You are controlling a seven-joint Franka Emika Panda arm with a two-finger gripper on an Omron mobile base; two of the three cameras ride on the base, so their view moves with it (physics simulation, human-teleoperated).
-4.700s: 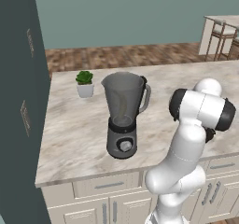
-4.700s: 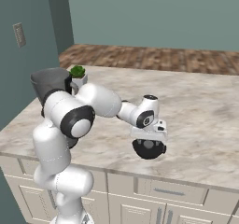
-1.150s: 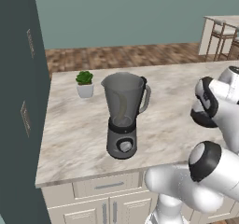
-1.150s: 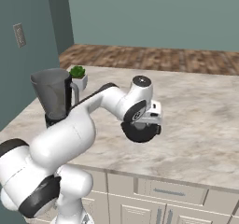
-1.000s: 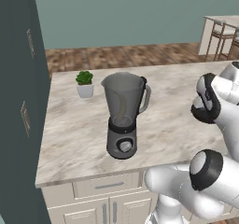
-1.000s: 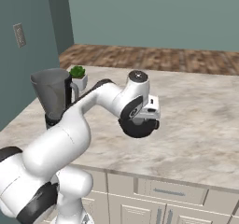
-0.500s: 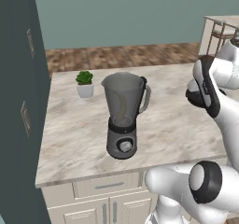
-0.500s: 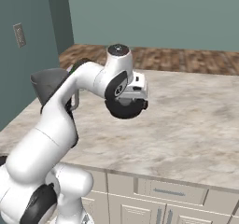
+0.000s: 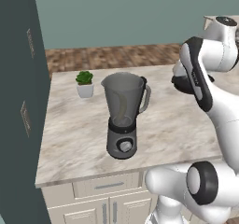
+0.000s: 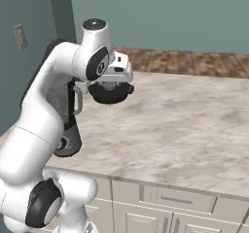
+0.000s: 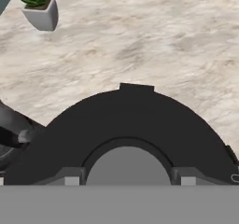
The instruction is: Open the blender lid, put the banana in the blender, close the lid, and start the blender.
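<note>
The blender (image 9: 122, 125) stands on the counter with its jar open at the top. A yellow curved banana (image 9: 122, 105) shows through the jar wall. My gripper (image 10: 113, 83) hangs in the air to the right of the jar, shut on the knob of the blender lid (image 10: 112, 93). The dark round lid (image 9: 183, 84) is partly hidden by my forearm in the left base view. In the hand view the lid (image 11: 126, 125) spreads below my gripper (image 11: 126, 177), its grey knob between the fingertips. My arm hides most of the blender (image 10: 68, 141) in the right base view.
A small white potted plant (image 9: 85, 84) stands behind and left of the blender, also seen as the plant (image 11: 39, 6) in the hand view. A tall dark wall (image 9: 18, 106) borders the counter's left end. Marble counter (image 10: 185, 125) stretches to the right.
My arm has raised the lid from low over the counter's right part and swung it left toward the blender. The blender and plant have not moved.
</note>
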